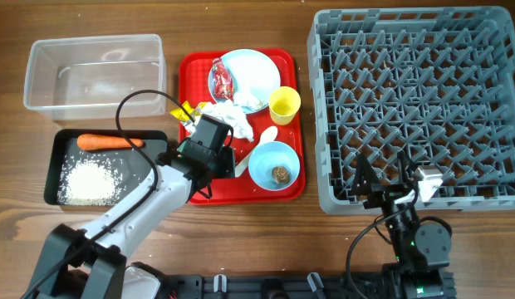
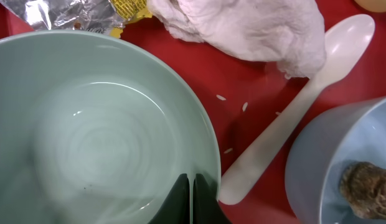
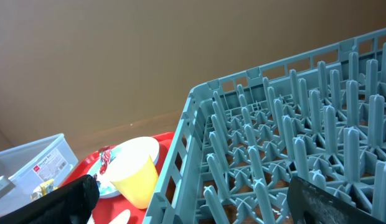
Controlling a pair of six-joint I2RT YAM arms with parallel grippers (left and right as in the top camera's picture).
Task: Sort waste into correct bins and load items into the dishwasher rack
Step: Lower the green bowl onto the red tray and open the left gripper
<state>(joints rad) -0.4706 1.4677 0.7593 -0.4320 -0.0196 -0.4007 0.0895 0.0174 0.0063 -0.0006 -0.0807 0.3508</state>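
Observation:
In the left wrist view my left gripper (image 2: 192, 200) is shut on the right rim of the pale green bowl (image 2: 87, 124). Overhead, that gripper (image 1: 218, 154) and its arm cover the bowl on the red tray. Beside it lie the white spoon (image 2: 305, 106), a crumpled tissue (image 2: 243, 25) and the light-blue bowl (image 2: 317, 162) holding the brown lump (image 2: 367, 186). The blue plate (image 1: 253, 71) carries a red wrapper (image 1: 222, 79); the yellow cup (image 1: 284, 105) stands next to it. My right gripper (image 1: 390, 189) hangs open at the dishwasher rack's (image 1: 415, 100) near edge.
The black tray (image 1: 58, 166) holds the carrot (image 1: 110, 142) and loose rice (image 1: 91, 181). The clear tub (image 1: 41, 83) stands behind it. A yellow wrapper (image 1: 184, 112) lies at the red tray's (image 1: 191, 66) left edge. From the right wrist, the rack (image 3: 274, 124) fills the right of the view.

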